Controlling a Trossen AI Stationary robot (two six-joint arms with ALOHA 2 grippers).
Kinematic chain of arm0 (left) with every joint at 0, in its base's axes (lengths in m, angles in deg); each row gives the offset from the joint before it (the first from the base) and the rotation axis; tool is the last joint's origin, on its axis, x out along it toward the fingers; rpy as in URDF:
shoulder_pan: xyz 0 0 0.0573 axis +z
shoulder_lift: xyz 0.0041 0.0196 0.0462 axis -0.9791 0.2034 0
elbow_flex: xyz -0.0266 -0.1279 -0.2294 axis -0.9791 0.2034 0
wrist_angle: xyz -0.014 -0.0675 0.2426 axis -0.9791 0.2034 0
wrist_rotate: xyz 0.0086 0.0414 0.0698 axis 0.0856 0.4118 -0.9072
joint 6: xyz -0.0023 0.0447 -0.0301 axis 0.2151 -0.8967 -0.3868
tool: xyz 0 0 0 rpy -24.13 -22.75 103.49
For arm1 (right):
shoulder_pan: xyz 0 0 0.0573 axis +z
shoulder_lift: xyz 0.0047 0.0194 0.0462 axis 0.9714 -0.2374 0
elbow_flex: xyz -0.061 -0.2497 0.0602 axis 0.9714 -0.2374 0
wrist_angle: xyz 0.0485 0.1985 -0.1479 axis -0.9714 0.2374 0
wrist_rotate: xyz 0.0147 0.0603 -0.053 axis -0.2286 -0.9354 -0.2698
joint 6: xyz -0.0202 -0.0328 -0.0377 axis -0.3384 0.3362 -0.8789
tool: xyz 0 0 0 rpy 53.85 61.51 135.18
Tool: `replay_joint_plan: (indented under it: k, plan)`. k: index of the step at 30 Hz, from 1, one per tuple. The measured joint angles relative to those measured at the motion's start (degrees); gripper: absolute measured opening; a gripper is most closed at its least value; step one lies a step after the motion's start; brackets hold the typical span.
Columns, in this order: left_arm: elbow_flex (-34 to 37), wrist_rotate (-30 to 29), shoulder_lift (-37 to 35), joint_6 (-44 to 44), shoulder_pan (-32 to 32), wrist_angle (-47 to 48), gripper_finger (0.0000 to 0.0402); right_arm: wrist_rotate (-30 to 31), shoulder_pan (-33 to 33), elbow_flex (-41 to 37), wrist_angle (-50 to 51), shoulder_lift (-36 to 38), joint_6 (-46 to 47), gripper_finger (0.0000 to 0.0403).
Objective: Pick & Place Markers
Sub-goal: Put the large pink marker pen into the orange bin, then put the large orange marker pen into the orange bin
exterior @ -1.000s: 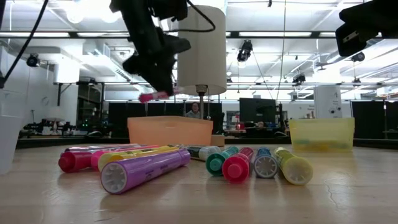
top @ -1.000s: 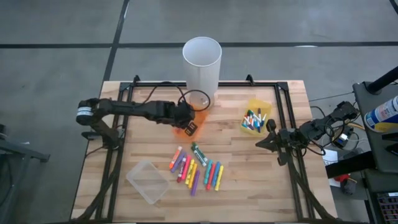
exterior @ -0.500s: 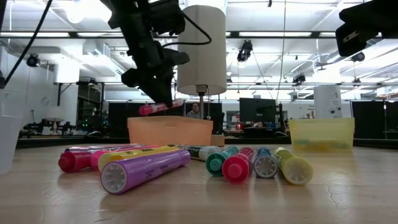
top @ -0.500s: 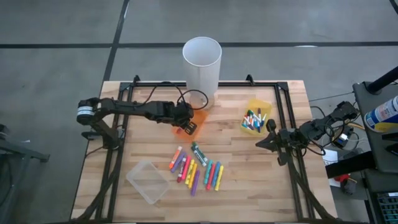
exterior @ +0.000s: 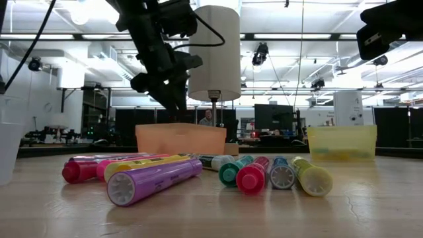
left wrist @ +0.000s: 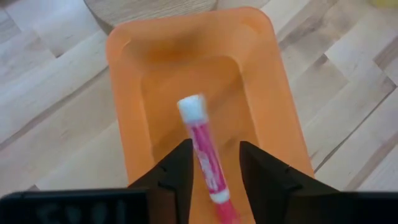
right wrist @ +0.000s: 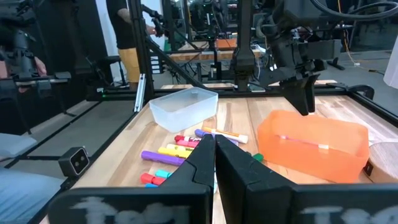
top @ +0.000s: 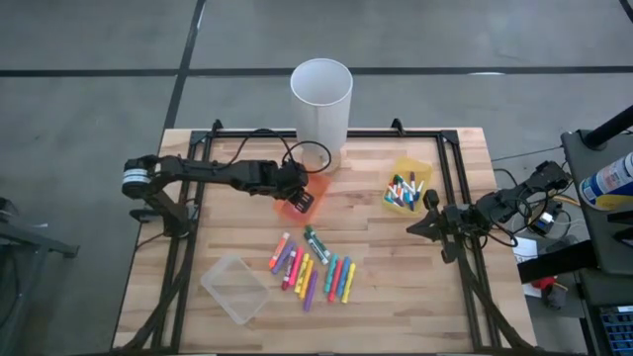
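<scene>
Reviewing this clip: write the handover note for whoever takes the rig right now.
Left hand: open above the orange bin, pink marker lying in the bin between its fingers.
Right hand: shut, waiting at the table's right edge.
Done: pink marker in the orange bin; several markers in the yellow bin.
Left: loose markers mid-table; clear bin looks empty.

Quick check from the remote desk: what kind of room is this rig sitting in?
Probably a robotics lab or workshop: a wooden table on grey concrete floor, equipment benches and monitors behind, exposed ceiling lights.
</scene>
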State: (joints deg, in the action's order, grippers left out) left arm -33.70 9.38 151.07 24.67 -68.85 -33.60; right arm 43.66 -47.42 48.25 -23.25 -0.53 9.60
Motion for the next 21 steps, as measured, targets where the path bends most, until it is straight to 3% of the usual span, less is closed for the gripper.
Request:
replay_joint_plan:
  k: [12,21]
  plan:
    - [-2.21,3.06,-0.26,-0.22,-0.90,1.41,0.0142,0.00,0.00,0.00,0.02,0.02,0.00,0.0009]
    - [-5.84,5.80,-1.09,3.81,-7.58,6.89,0.0142,0.00,0.00,0.00,0.00,0.02,0.00,0.0009]
